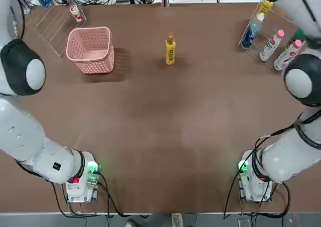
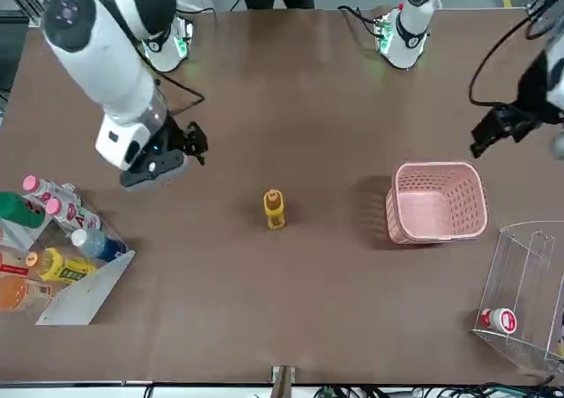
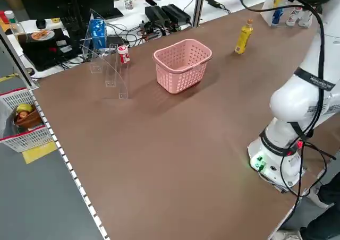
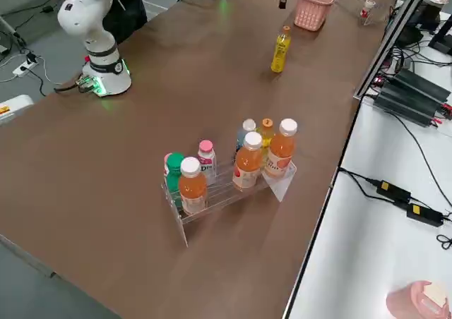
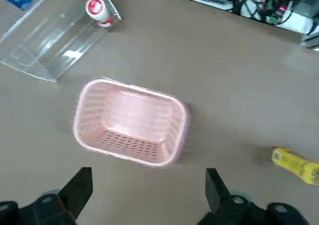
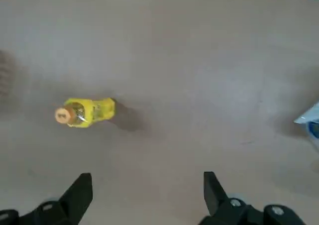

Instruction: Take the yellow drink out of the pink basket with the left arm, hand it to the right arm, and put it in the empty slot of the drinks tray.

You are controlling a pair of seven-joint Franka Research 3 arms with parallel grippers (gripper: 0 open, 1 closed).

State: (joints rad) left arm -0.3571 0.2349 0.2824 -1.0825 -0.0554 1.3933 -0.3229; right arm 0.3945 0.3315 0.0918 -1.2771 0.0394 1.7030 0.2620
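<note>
1. Yellow bottle [image 1: 170, 49] first: we see it standing upright on the bare table, outside the pink basket [image 1: 90, 51], between that basket and the drinks rack [image 2: 92, 292]. Its orange-brown cap points up, so its long axis runs vertically.
2. Our left claw [image 5: 149, 170] is released, its two fingers well apart with nothing between them. It hangs over the basket's side of the table.
3. From that left claw, the bottle lies off toward the robot's right, past the basket. We judge that our next move turns on the right claw's sideways gap: it needs to travel left, then come down with one finger on either side of the upright body.
4. Our right claw [image 6: 148, 175] is released too and grasps nothing. It hangs on the rack side of the bottle and looks the nearer of the two, with the bottle off toward the robot's left.
5. Our task speaks of taking the drink out of the basket, yet we see no bottle inside it. We would judge the pick, the handover and the placing all undone.
6. We should watch for a tall, narrow body that could tip if one finger brushes it first. We'd grip so that some of it stays free for the left claw.
</note>
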